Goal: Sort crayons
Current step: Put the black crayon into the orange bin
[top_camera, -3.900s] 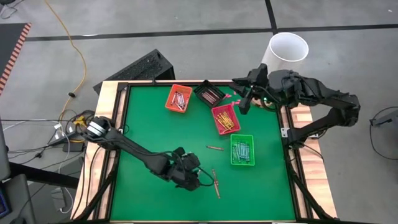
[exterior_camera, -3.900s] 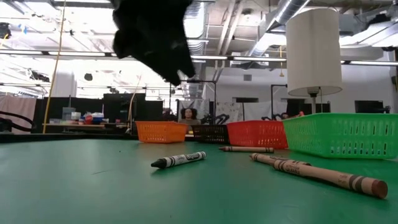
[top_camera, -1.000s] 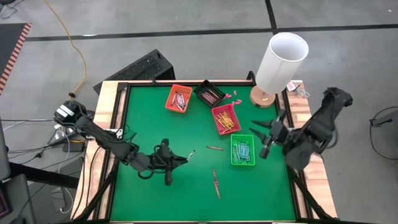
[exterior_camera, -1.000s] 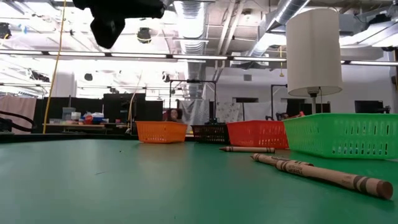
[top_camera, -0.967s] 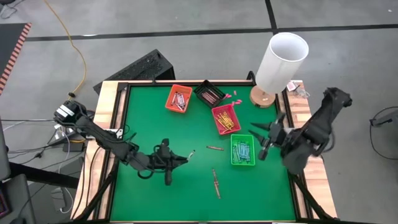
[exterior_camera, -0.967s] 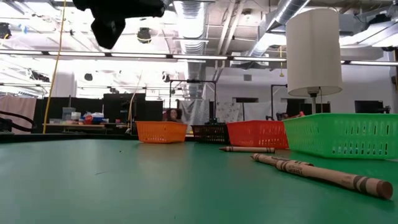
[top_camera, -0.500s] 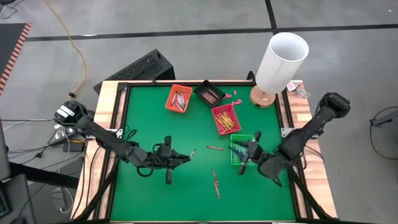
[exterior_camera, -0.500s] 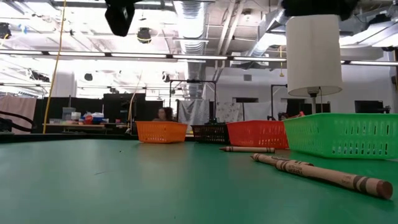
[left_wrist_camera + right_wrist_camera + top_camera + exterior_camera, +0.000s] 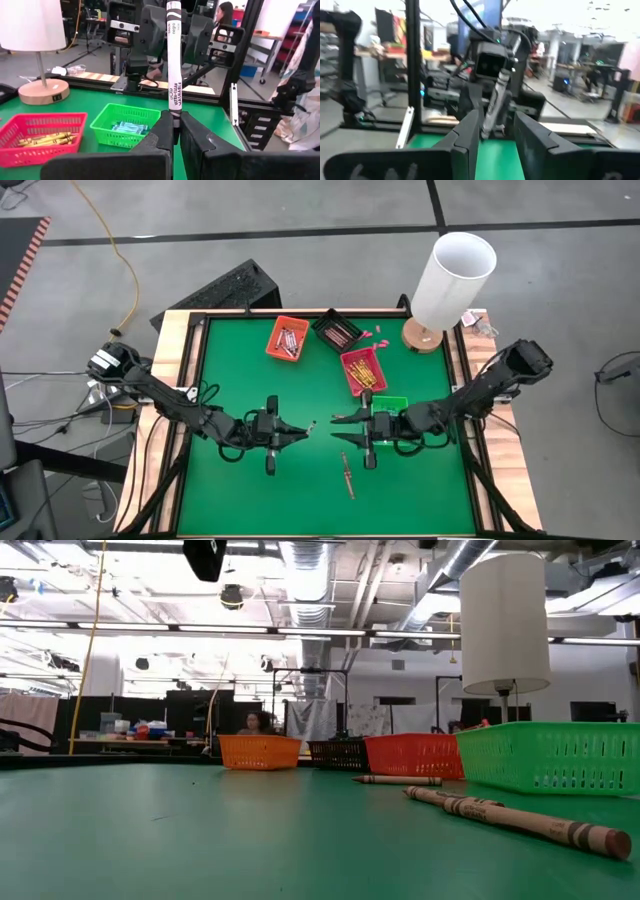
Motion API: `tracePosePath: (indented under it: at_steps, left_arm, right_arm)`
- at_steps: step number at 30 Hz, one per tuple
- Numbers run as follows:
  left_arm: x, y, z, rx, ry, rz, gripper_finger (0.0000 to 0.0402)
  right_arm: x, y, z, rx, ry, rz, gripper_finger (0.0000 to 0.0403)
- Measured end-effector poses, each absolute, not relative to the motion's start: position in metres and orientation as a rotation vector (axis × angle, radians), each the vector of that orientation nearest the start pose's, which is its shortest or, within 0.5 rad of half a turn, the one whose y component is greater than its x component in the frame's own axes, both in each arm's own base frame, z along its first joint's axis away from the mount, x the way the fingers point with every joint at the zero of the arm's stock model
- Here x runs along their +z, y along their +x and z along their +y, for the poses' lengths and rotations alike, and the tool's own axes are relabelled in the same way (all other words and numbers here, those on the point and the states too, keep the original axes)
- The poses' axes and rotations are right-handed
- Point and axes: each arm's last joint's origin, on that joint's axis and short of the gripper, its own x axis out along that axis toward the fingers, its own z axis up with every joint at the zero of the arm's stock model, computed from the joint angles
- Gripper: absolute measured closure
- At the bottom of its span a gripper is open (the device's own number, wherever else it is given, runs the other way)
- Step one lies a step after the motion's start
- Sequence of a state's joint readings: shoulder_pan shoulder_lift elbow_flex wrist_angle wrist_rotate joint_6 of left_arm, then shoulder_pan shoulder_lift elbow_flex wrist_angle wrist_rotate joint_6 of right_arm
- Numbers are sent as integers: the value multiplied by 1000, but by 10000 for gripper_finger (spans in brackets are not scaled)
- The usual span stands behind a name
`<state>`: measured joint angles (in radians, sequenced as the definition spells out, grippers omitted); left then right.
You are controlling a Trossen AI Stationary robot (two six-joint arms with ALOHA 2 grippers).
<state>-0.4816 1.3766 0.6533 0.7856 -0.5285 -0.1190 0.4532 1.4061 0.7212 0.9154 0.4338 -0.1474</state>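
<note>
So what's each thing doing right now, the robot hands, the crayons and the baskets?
Left hand: shut on black crayon, held upright above the table.
Right hand: open, facing the left hand.
Brown crayon: lying loose on the table.
Green basket: holds blue crayons.
Red basket: holds yellow crayons.

The tabletop (image 9: pixel 250 370) is bright green with a light wood edge. Four small baskets sit on it: an orange basket (image 9: pixel 287 338), a dark brown basket (image 9: pixel 336 330), a red basket (image 9: pixel 361 370) with yellow crayons (image 9: pixel 362 369) inside, and a green basket (image 9: pixel 128 124) with blue crayons (image 9: pixel 128 127) inside. The lamp (image 9: pixel 454 268) has a white shade and a tan base. Both arms are black. The crayon (image 9: pixel 174 65) held up is white with black writing and a black tip.
</note>
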Motion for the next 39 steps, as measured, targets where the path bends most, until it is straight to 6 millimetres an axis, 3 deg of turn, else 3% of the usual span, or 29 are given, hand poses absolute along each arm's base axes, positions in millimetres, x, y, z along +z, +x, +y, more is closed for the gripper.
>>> tracePosePath:
  at_steps: [14, 21, 25, 32, 39]
  left_arm:
    - [256, 259, -119, 37, -103, -101, 401]
    - [255, 259, -119, 38, -95, -90, 401]
    - [255, 259, -119, 38, -85, -90, 401]
    - [255, 259, -118, 47, -75, -86, 401]
    - [253, 259, -117, 86, -67, -70, 392]
  right_arm:
    - [273, 321, 111, 39, -34, -202, 183]
    - [281, 336, 107, 28, -47, -209, 180]
    - [283, 337, 107, 34, -50, -200, 217]
    - [282, 337, 108, 38, -52, -192, 376]
    - [281, 338, 107, 12, -39, -178, 397]
